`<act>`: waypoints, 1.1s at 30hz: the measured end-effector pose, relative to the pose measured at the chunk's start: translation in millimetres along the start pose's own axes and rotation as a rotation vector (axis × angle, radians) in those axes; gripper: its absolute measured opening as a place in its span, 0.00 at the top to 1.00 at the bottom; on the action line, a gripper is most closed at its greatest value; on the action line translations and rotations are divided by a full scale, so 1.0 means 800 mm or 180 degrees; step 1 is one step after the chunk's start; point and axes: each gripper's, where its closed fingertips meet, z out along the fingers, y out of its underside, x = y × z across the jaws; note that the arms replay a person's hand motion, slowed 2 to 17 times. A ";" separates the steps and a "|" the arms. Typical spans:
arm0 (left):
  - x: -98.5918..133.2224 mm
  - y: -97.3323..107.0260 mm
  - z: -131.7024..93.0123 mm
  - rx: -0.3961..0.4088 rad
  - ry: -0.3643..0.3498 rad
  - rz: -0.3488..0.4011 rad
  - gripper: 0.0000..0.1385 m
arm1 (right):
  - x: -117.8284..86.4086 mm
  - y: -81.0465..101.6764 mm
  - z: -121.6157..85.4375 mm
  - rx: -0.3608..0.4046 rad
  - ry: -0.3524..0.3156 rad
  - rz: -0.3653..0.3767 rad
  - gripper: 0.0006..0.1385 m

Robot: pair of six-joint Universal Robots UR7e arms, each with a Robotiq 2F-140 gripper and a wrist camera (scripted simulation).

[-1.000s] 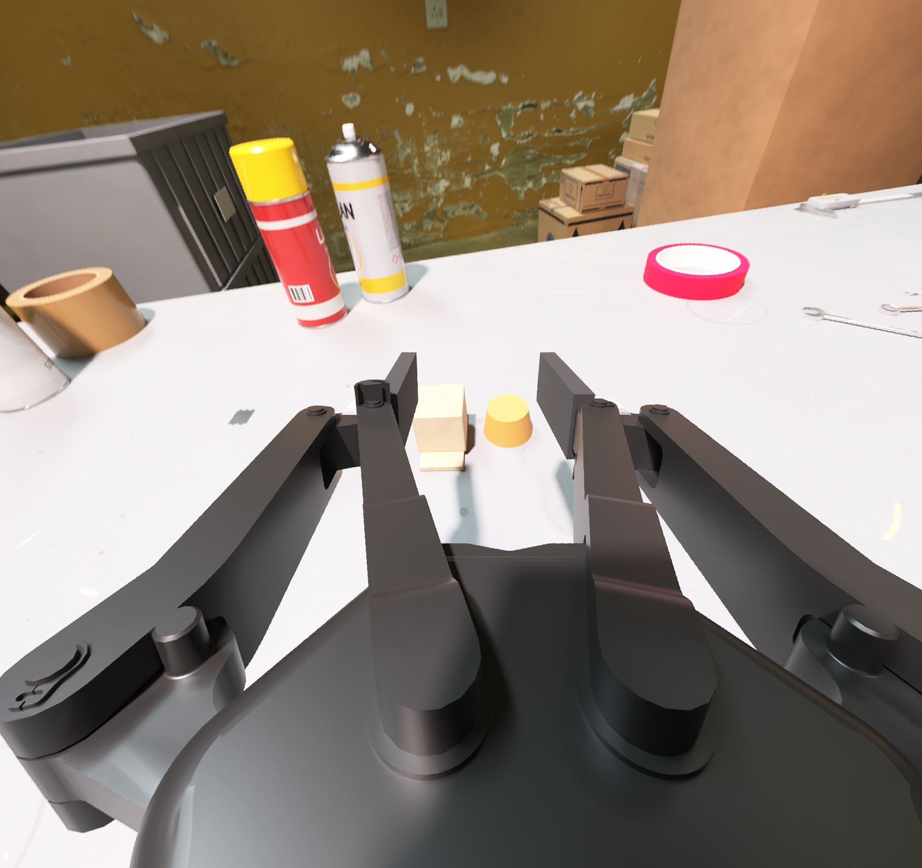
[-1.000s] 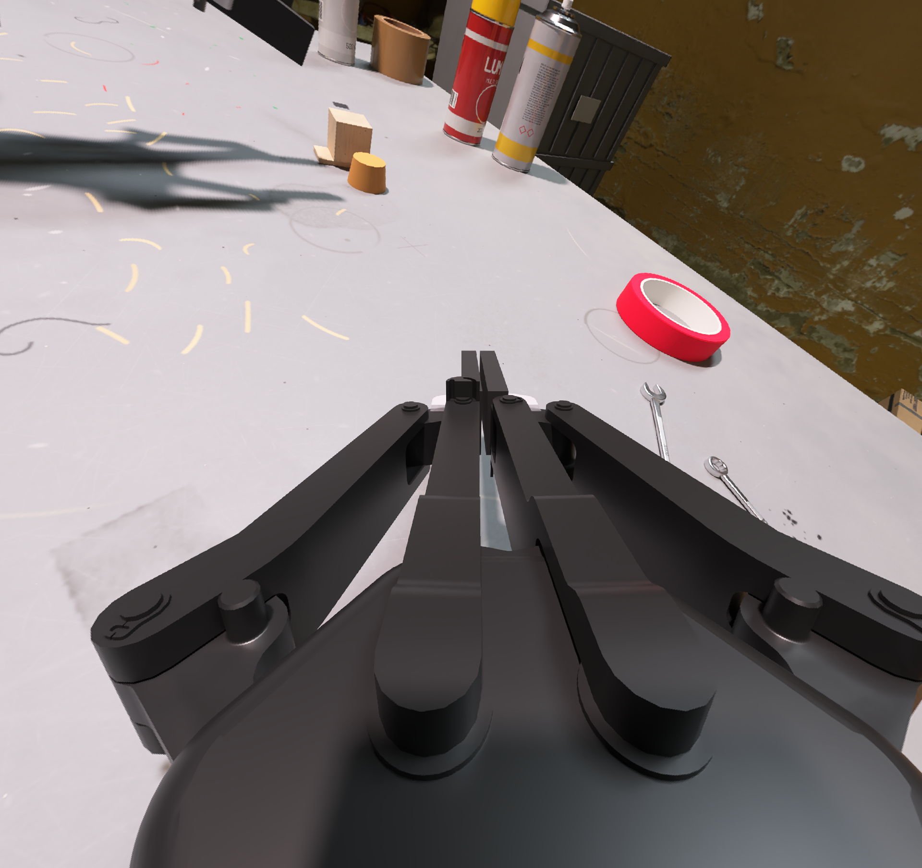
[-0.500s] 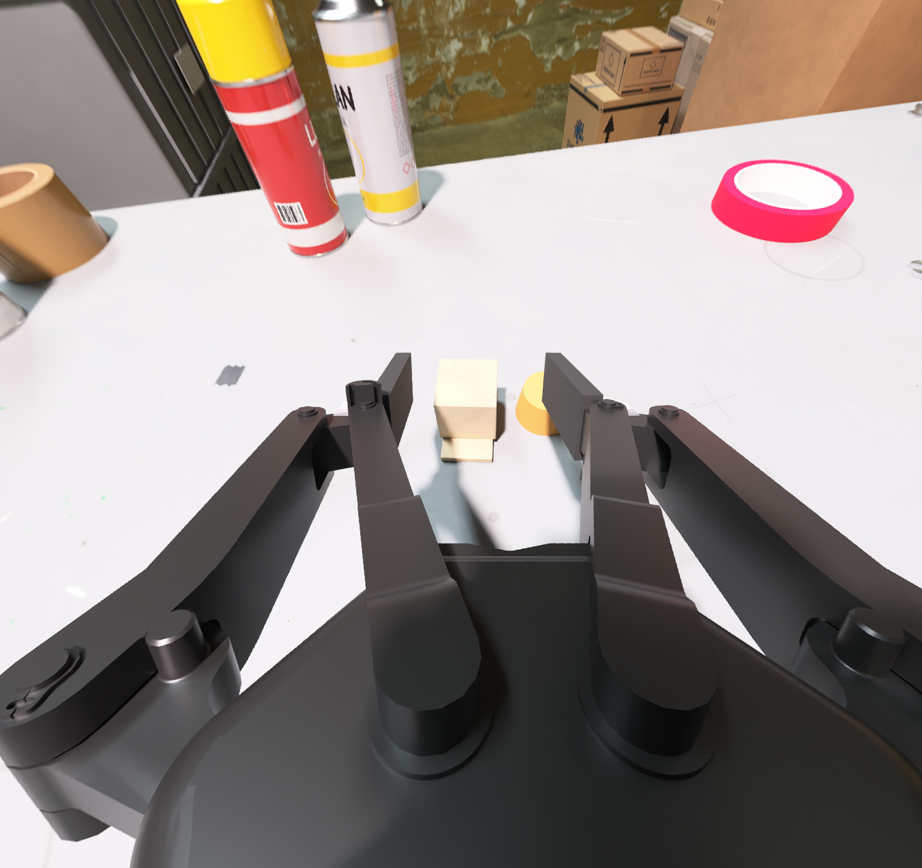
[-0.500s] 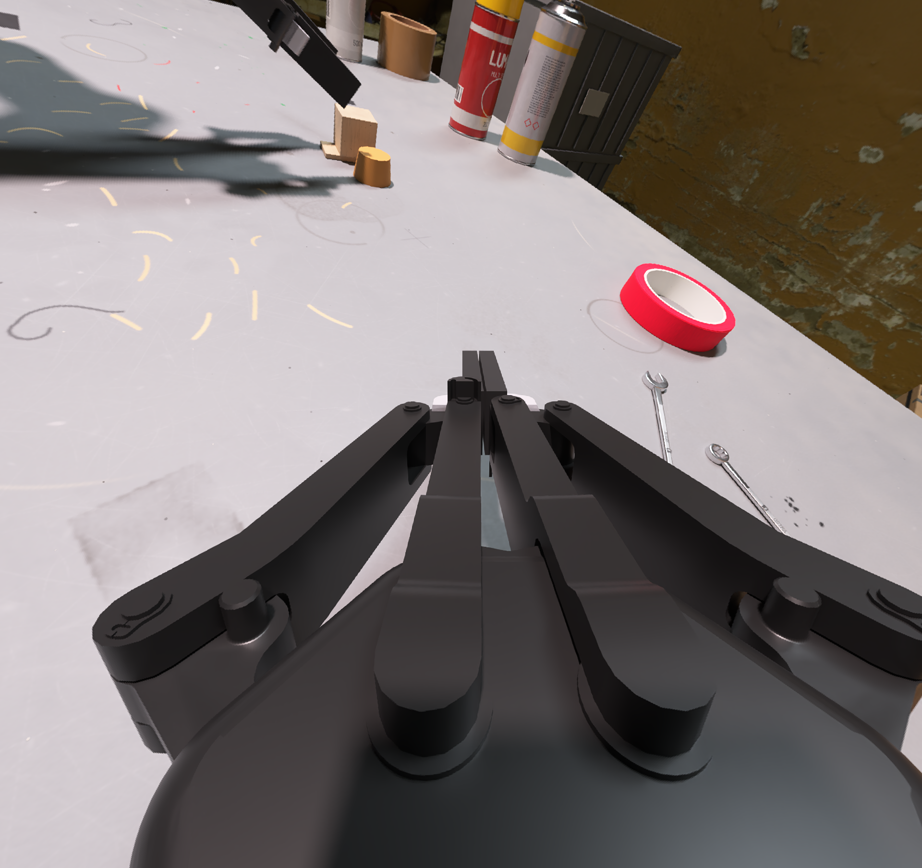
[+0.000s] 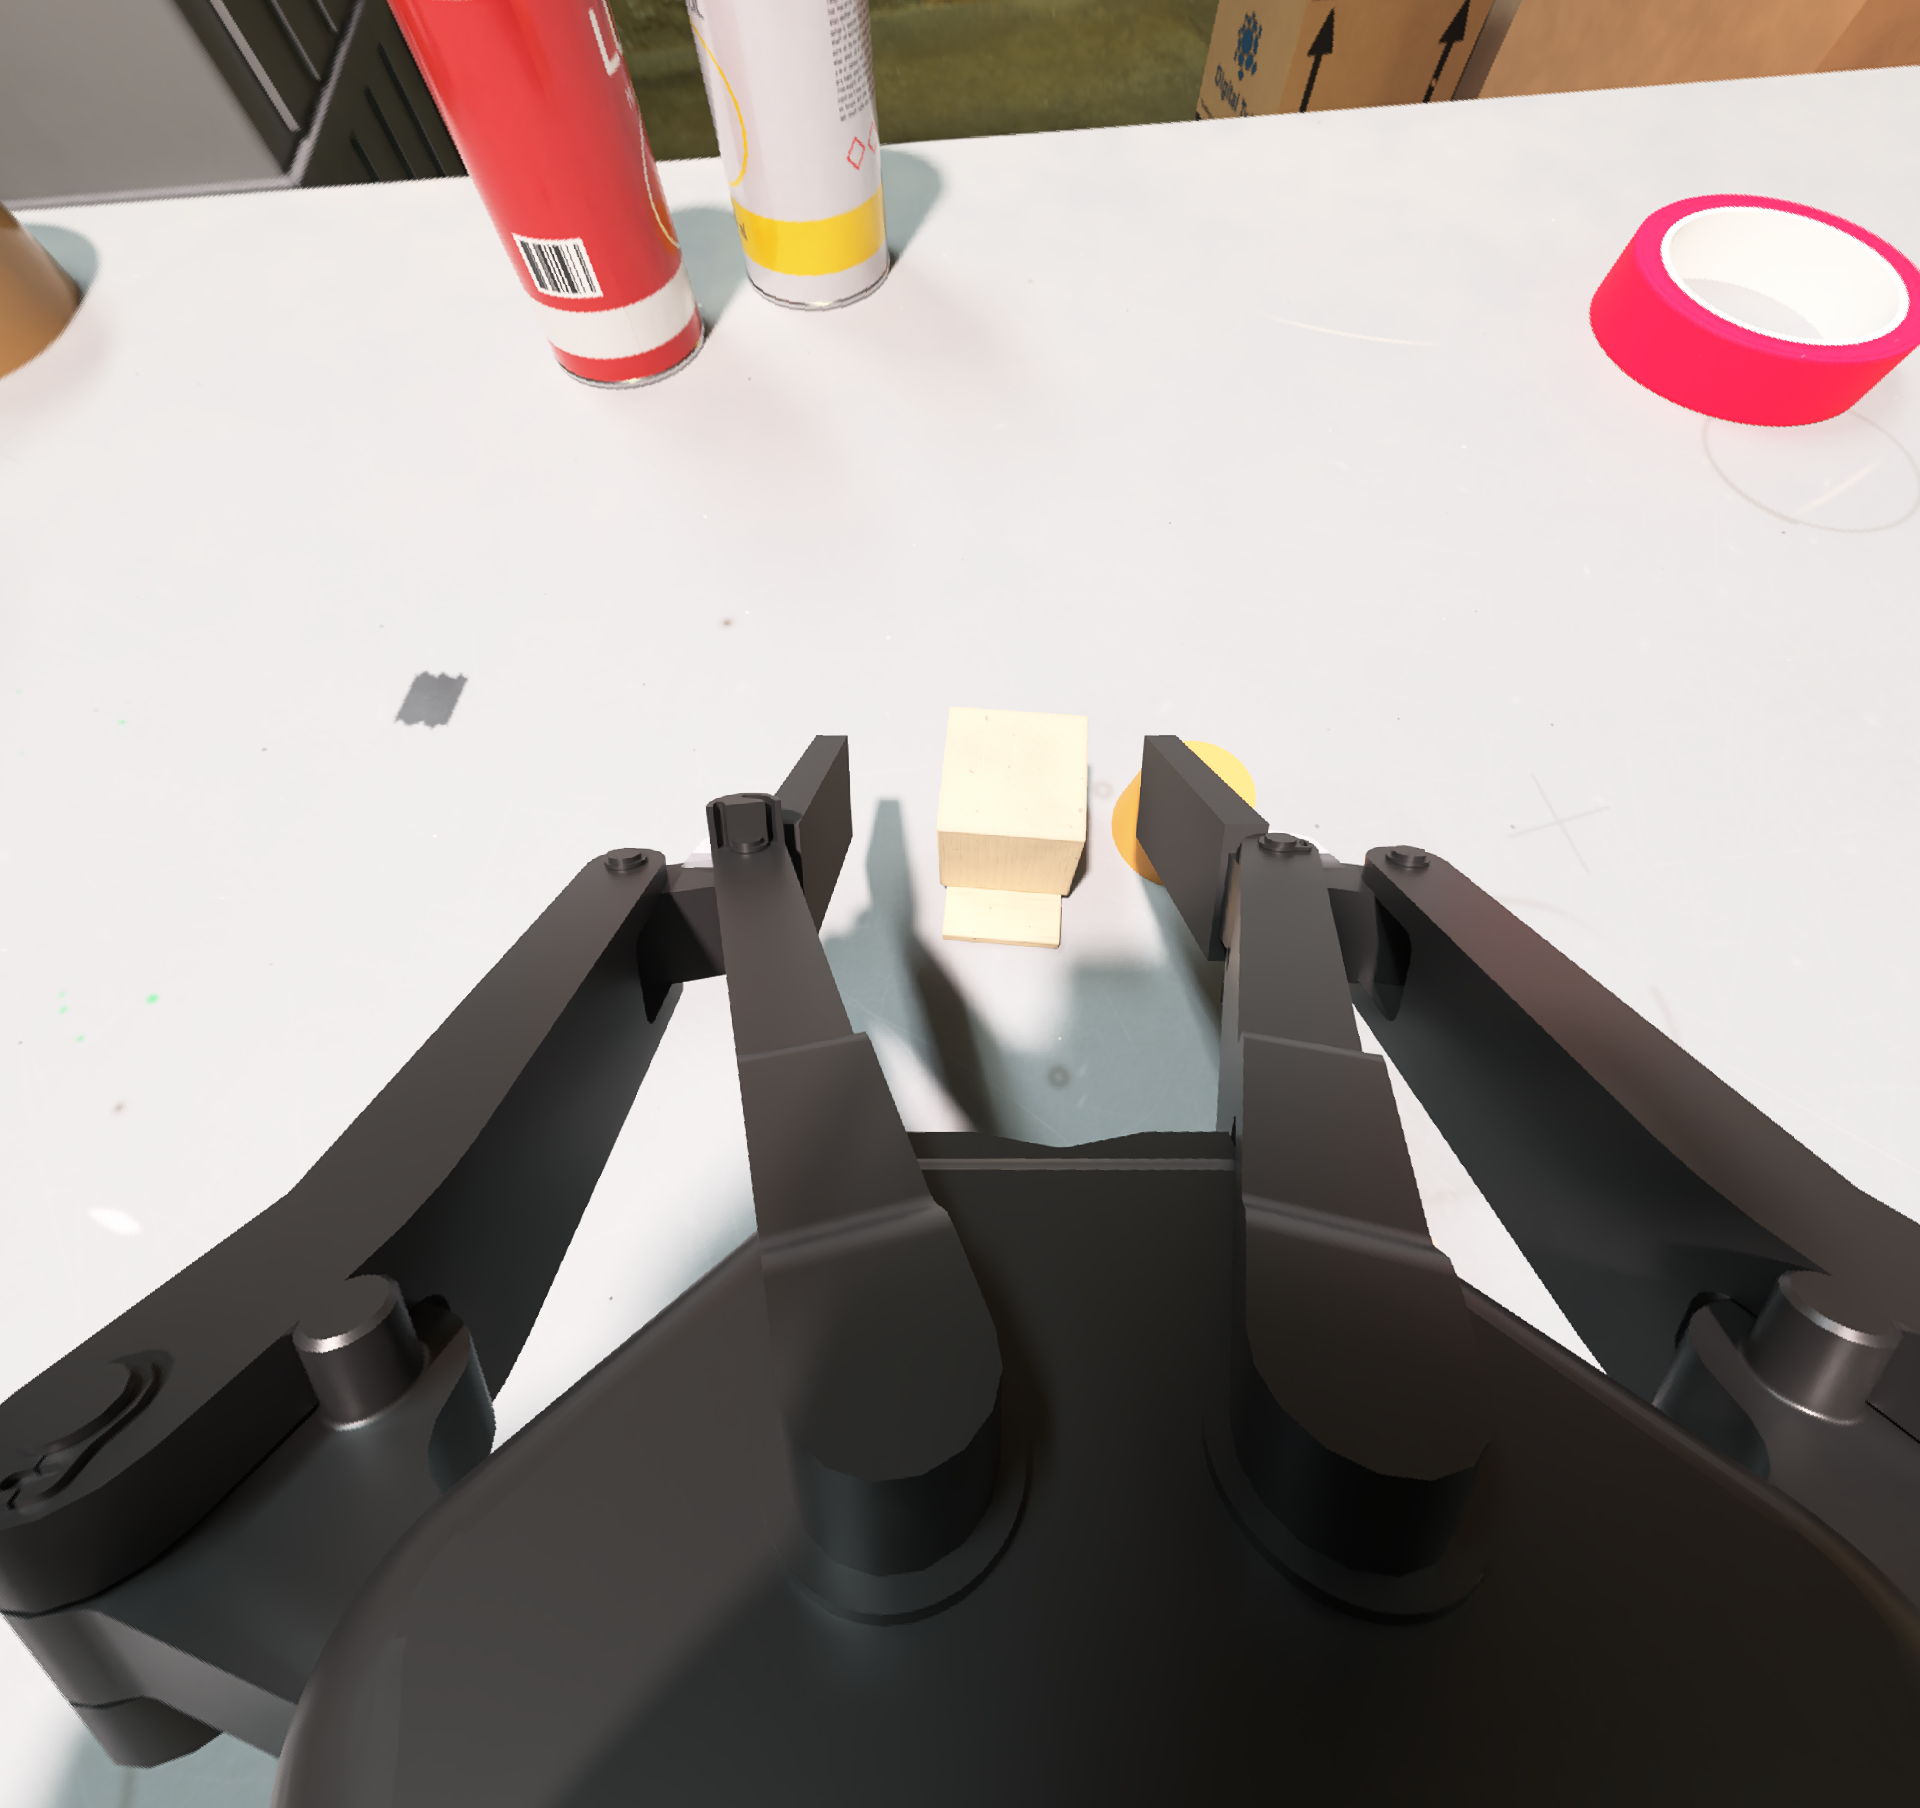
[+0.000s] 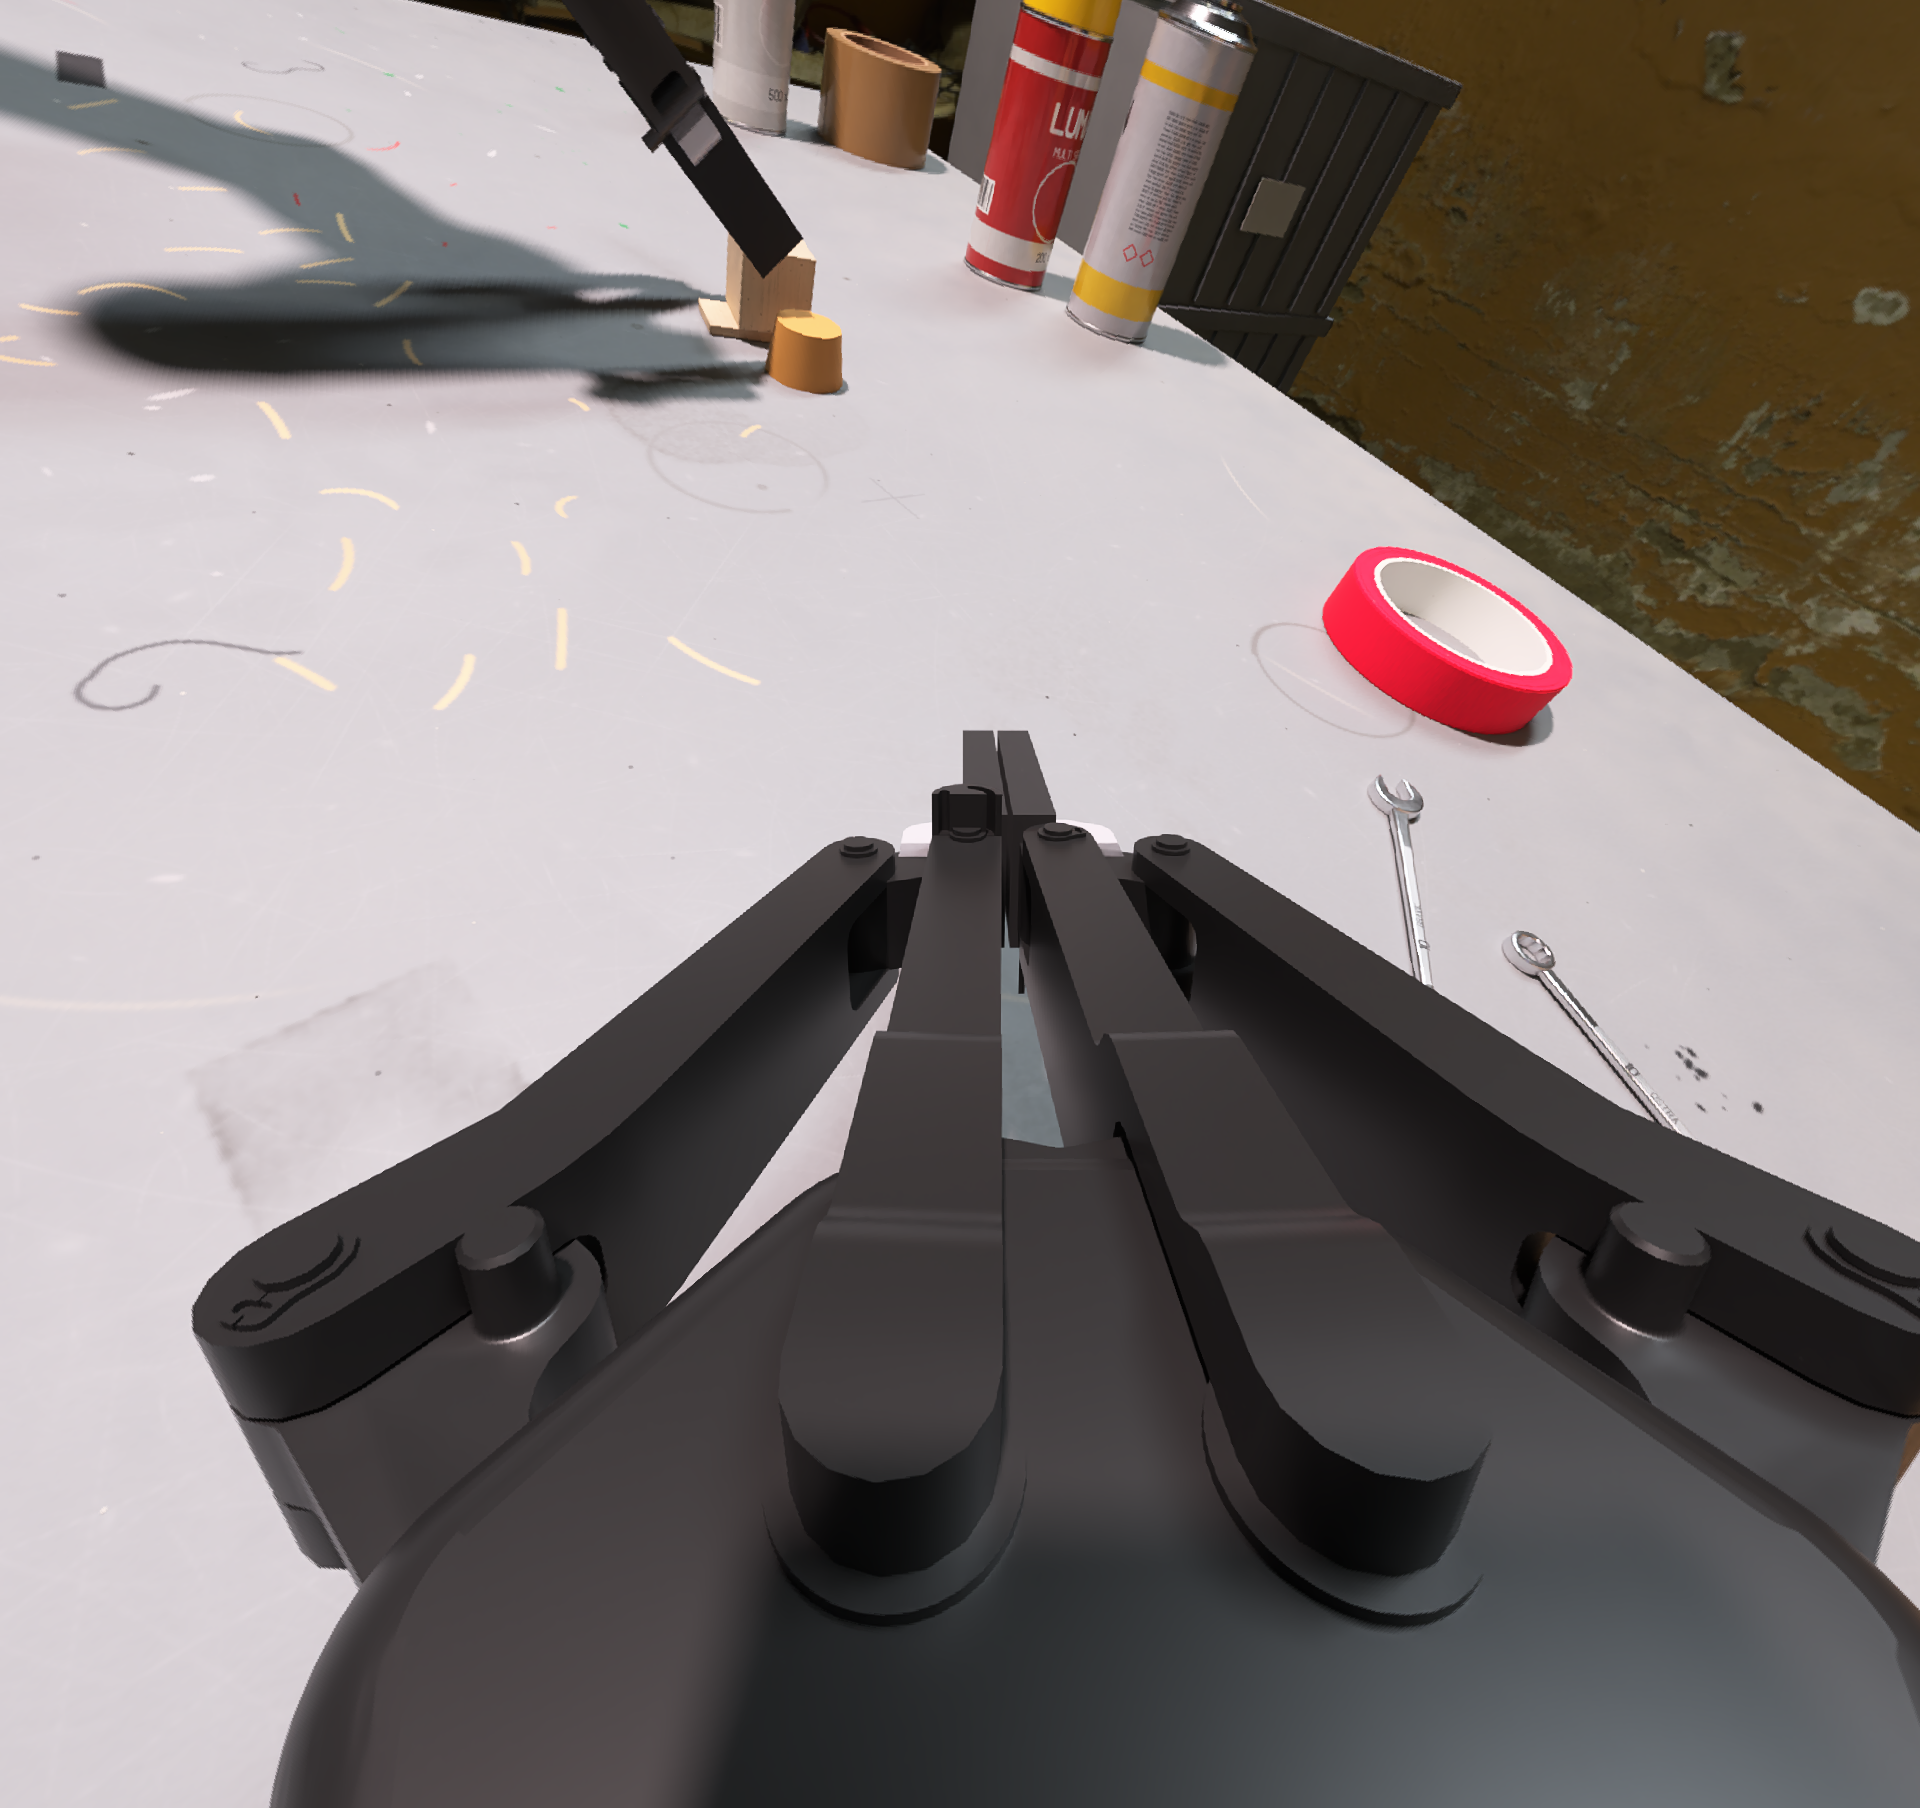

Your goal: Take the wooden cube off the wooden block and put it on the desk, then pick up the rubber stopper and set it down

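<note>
A pale wooden cube (image 5: 1013, 808) sits on a thin flat wooden block (image 5: 1001, 919) on the white desk. An orange rubber stopper (image 5: 1226, 777) stands just right of it, partly hidden by my left gripper's right finger. My left gripper (image 5: 995, 802) is open, with one finger on each side of the cube, not touching it. In the right wrist view the cube (image 6: 781, 295), block (image 6: 722, 318) and stopper (image 6: 806, 353) show far off, with a left finger (image 6: 727, 179) over the cube. My right gripper (image 6: 997, 759) is shut and empty, low over the desk.
A red spray can (image 5: 540, 127) and a white spray can (image 5: 795, 85) stand behind the cube. A pink tape roll (image 5: 1756, 309) lies to the right. Two spanners (image 6: 1403, 870) lie near my right gripper. A brown tube (image 6: 878, 96) and cardboard boxes (image 5: 1340, 2) are at the back.
My left gripper has moved forward and down, so its open fingers now straddle the cube. The stopper has slipped behind its right finger. My right gripper has barely moved.
</note>
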 end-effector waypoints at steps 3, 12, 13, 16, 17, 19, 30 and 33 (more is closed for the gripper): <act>0.002 0.002 0.004 -0.0094 0.0066 -0.0043 0.48 | -0.002 0.000 0.000 -0.0002 -0.0018 -0.0008 1.00; 0.003 0.002 0.012 -0.0336 0.0083 0.0008 0.53 | -0.003 0.000 0.001 -0.0011 -0.0041 0.0003 1.00; 0.003 0.002 0.012 -0.0371 0.0088 0.0011 0.54 | -0.003 0.000 0.001 -0.0010 -0.0040 0.0006 1.00; 0.001 0.003 0.014 -0.0485 0.0080 0.0040 0.56 | -0.002 0.000 0.000 -0.0008 -0.0033 0.0008 1.00; 0.002 0.003 0.015 -0.0519 0.0085 0.0053 0.56 | -0.002 0.000 0.000 -0.0007 -0.0031 0.0009 1.00; 0.002 0.004 0.017 -0.0605 0.0096 0.0084 0.57 | -0.002 0.000 0.000 -0.0006 -0.0030 0.0011 1.00; 0.007 0.013 0.026 -0.1157 0.0205 0.0185 0.61 | -0.003 0.000 0.000 -0.0015 -0.0040 0.0011 1.00; 0.008 0.013 0.027 -0.1238 0.0232 0.0174 0.65 | -0.003 -0.001 0.000 -0.0015 -0.0039 0.0009 1.00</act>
